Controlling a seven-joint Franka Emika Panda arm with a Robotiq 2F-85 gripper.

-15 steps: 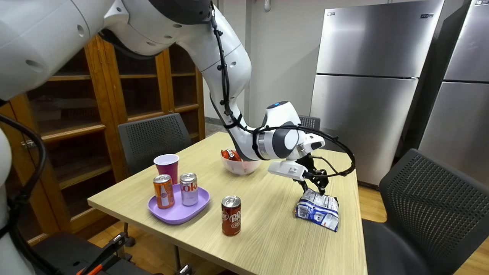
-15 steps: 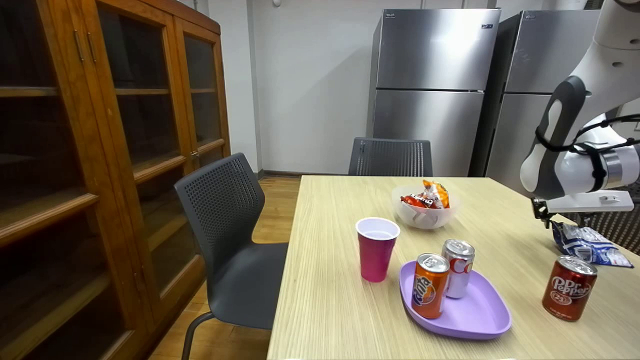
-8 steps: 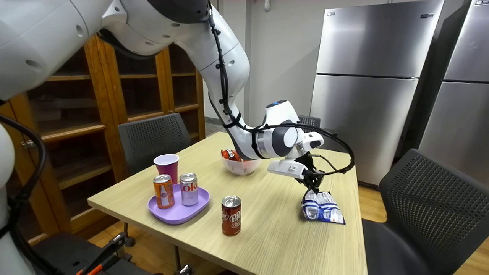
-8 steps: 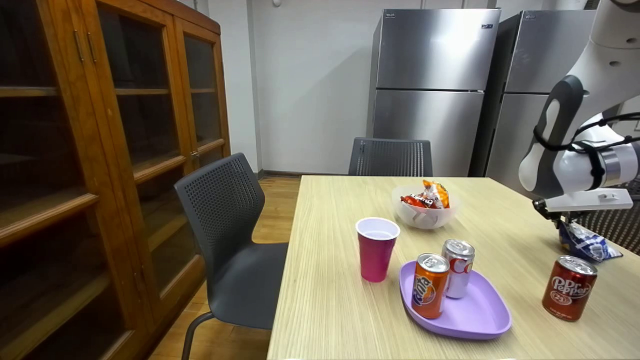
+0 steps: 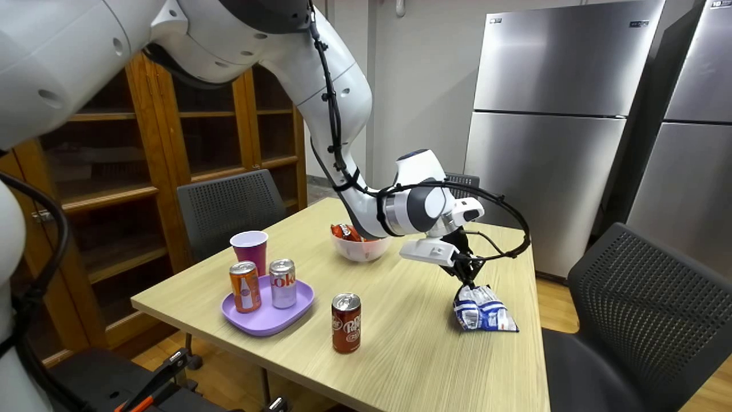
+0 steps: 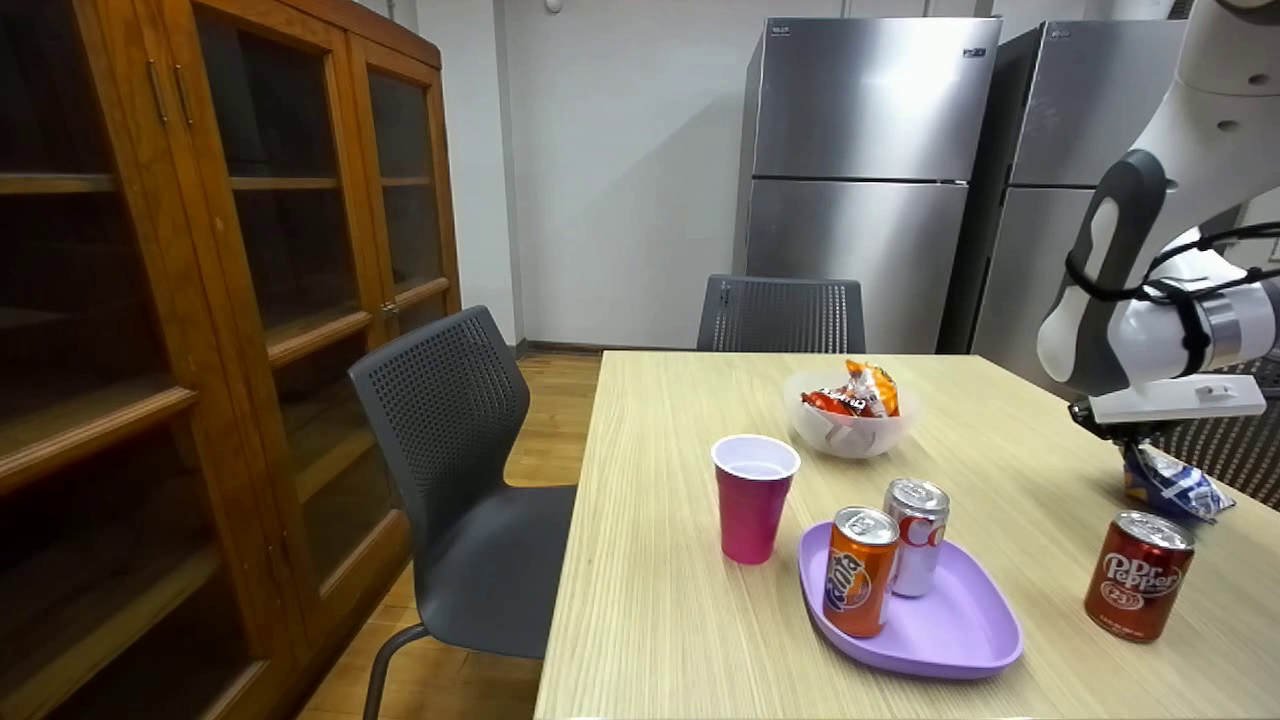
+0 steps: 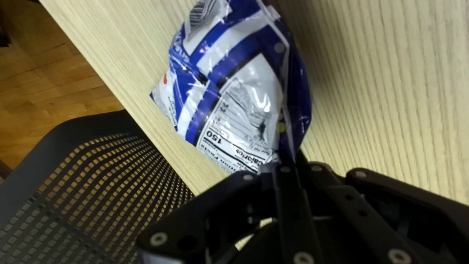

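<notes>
Wrist view: the gripper (image 7: 287, 168) is pinched tight on one end of a blue and white snack bag (image 7: 238, 91). The shiny wrapper bunches up right at its tips. The rest of the bag is over the wooden table (image 7: 384, 91), close to the edge, and a dark chair (image 7: 121, 190) is just past that edge.

In an exterior view, the bag lay flatter and wider a second ago, with the gripper's jaws apart at its edge. Now the jaws have come together, the top of the bag is pulled up into a point, and the bag has slid a bit. The red can (image 5: 346, 323) and the purple tray (image 5: 269, 321) have stayed put, apart from the bag.

In an exterior view, the bag's loose end has come in closer to the gripper, and the pink cup (image 6: 752, 515) and the pale bowl (image 6: 850, 438) are just where they were. I think this means the grabbing part is done: the bag is caught. It looks like it still touches the table, but I can't be sure how much of it does.
</notes>
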